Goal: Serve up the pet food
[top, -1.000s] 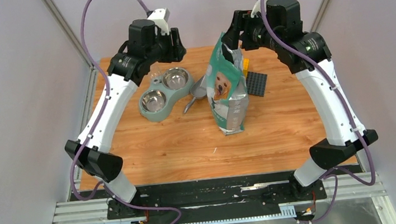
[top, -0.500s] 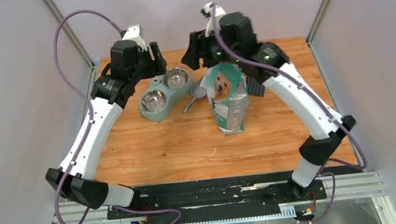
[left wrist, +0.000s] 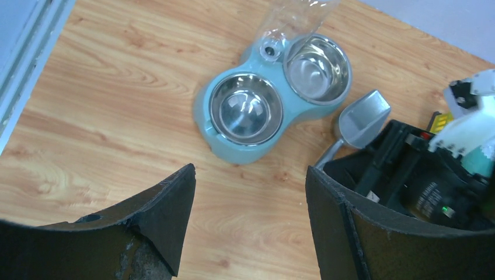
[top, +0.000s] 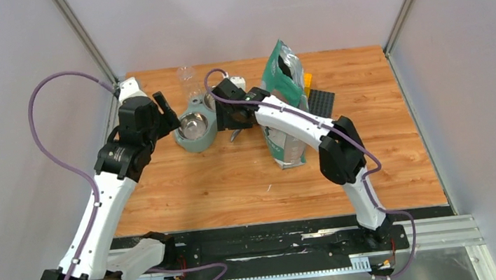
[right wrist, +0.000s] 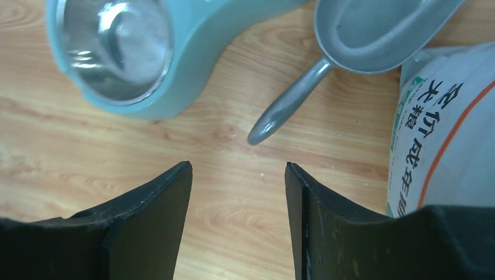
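from the near edge of the worktop point(top: 236, 183) both arms reach toward the far half. the left pincer point(left wrist: 250, 175) hangs released, its jaws wide apart with only bare wood between them. seen from above, it sits at about 9 o'clock of a teal double feeder point(left wrist: 233, 154), close to it but not touching. the right pincer point(right wrist: 238, 169) is released too, jaws spread over bare wood. in its own wrist view the tip of the grey scoop point(right wrist: 373, 26) handle lies just beyond the gap at 12 o'clock, apart from both fingers.

the feeder lies on a slant, and both of its steel bowls show bare shiny metal. the scoop rests on the worktop at the feeder's 3 o'clock, cup toward the far side, handle pointing nearer. at the scoop's 3 o'clock stands the green-and-white bag point(top: 287, 148), upright, with the right arm crossing in front of it in the top view. the pet food itself shows in no view; whether it sits inside the bag cannot be told.

a clear bottle point(top: 187, 80) stands at the feeder's 12 o'clock. a black gridded plate point(top: 322, 103) lies at about 2 o'clock of the bag's foot, a small yellow piece point(top: 307, 80) just beyond it.
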You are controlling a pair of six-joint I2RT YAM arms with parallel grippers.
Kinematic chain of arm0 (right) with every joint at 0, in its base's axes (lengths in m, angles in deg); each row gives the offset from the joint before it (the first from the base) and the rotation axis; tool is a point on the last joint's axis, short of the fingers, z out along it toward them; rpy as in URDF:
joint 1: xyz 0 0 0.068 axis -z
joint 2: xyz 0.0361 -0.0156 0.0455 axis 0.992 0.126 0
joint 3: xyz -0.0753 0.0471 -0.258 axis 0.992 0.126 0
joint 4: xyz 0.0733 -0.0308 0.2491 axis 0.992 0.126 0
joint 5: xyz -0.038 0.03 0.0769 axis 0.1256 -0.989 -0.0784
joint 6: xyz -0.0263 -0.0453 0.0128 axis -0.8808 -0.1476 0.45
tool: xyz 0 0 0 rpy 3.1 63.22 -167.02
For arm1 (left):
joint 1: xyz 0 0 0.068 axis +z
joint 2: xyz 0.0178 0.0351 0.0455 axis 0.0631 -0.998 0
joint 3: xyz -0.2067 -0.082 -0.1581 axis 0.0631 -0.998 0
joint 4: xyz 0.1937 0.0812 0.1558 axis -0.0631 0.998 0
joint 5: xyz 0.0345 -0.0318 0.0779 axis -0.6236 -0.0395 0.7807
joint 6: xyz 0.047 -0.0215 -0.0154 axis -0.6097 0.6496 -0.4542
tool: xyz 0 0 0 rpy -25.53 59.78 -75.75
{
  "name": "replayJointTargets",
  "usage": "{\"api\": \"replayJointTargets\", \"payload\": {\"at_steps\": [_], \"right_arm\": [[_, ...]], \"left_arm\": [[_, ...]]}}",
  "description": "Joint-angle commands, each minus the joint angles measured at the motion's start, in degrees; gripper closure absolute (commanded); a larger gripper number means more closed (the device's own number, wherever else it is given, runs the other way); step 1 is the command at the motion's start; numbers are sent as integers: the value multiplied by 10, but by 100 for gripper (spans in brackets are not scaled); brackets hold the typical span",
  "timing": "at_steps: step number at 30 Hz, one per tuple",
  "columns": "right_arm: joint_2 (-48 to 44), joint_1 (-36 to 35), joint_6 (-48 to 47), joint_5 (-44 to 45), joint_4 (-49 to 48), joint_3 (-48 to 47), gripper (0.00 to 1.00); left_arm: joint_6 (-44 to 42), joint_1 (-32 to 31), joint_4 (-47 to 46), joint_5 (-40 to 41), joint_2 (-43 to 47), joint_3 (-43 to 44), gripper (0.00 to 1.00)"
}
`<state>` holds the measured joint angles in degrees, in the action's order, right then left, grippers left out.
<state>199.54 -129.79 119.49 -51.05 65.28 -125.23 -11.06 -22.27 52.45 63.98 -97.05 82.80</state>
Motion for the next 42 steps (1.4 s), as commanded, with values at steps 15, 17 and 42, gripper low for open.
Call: {"api": "replayJointTargets", "payload": {"at_steps": [15,17,42], "right_arm": [[159,-15,272,137,41,-79,45],[168,-14,274,150,41,-90,48],[84,-34,248,240,31,-63,100]], "left_arm": [[28,0,32,-21,53,-20,23],[25,1,32,-22,56,-21,22],[16,0,7,-87,48,-23,21]]}}
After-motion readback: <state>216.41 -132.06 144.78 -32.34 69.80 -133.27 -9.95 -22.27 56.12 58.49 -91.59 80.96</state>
